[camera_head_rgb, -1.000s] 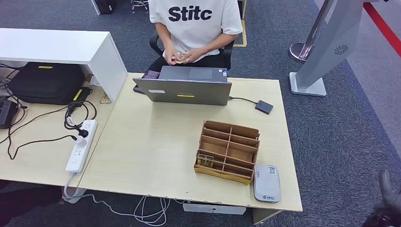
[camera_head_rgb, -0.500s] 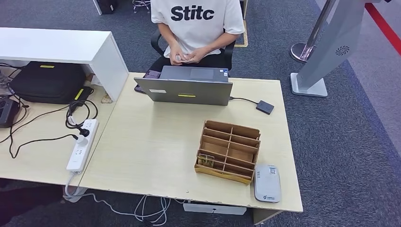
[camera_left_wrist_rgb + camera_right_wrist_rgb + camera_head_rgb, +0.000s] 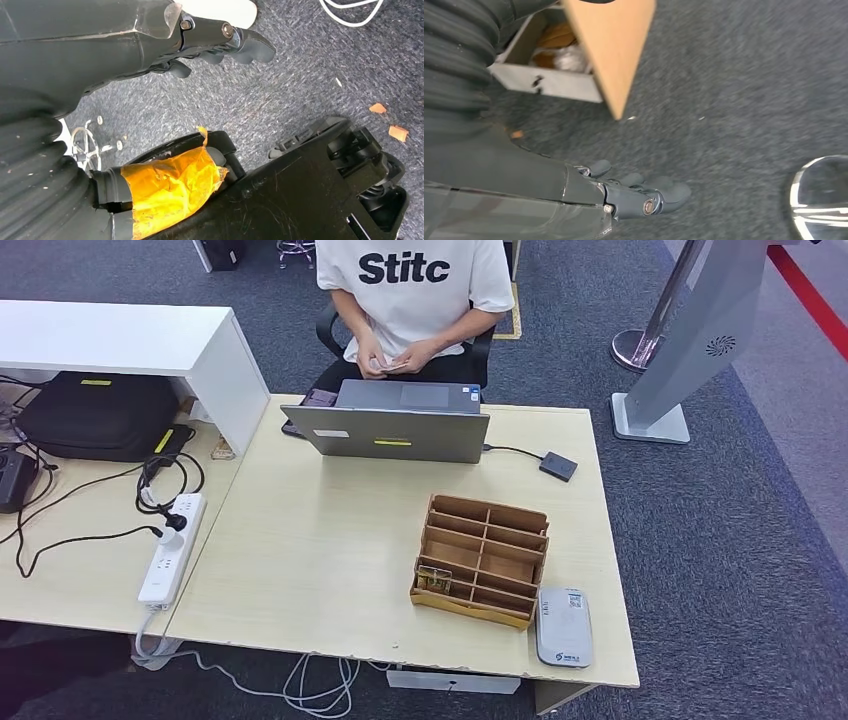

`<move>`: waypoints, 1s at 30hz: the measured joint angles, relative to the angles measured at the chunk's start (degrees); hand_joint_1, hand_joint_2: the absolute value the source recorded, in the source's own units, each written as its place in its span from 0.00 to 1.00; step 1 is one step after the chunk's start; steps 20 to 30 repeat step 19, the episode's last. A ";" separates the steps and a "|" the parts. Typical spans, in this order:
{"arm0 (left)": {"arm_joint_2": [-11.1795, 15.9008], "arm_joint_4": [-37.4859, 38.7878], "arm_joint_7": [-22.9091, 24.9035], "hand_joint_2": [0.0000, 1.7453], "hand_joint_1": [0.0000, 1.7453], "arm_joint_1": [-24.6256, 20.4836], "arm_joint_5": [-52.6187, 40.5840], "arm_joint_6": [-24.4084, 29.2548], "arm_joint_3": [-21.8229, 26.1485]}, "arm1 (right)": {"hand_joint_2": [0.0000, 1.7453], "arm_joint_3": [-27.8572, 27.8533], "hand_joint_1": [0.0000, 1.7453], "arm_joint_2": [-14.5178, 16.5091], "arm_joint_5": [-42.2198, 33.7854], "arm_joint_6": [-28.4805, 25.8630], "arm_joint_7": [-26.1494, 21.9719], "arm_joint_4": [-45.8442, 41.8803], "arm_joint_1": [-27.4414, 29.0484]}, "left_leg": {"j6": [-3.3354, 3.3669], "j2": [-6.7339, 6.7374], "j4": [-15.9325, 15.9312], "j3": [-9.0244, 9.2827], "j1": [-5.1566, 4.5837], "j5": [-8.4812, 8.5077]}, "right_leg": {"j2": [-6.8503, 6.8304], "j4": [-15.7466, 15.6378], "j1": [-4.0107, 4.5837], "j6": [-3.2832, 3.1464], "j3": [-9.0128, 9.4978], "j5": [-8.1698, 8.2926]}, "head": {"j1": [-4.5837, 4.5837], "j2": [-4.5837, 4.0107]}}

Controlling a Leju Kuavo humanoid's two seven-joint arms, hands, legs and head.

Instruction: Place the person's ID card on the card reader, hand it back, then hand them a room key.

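Our left hand and right hand hang empty over carpet, fingers loosely apart, well apart from the card reader on the worktop.

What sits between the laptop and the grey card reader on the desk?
In the head view, a wooden organizer lies between the laptop and the card reader.

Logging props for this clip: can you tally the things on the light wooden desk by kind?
Laptop: 1
Wooden organiser: 1
Card reader: 1
Small black box on a cable: 1
Dark item half hidden behind the laptop: 1
Total: 5
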 joint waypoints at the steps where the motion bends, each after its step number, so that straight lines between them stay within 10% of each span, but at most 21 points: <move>1: 0.00 0.00 0.00 1.00 0.00 0.00 -0.04 0.03 -0.09 | 1.00 0.13 0.00 0.38 0.58 -0.55 0.58 0.19 0.07 | 0.00 0.00 0.00 0.00 0.00 0.00 | 0.00 0.00 0.00 0.00 0.00 0.00 | 0.01 0.00; 19: 0.23 0.02 -0.69 1.00 0.00 0.03 -2.21 -1.73 -0.07 | 1.00 12.04 0.00 3.98 21.20 -7.03 18.79 2.72 0.29 | 0.00 0.00 0.00 0.00 0.00 0.00 | 0.00 0.00 0.00 0.00 0.00 0.00 | 0.00 0.00; 30: 0.23 0.02 -0.69 1.00 0.00 0.03 -2.21 -1.73 -0.07 | 1.00 12.04 0.00 3.98 21.20 -7.03 18.79 2.72 0.29 | 0.00 0.00 0.00 0.00 0.00 0.00 | 0.00 0.00 0.00 0.00 0.00 0.00 | 0.00 0.00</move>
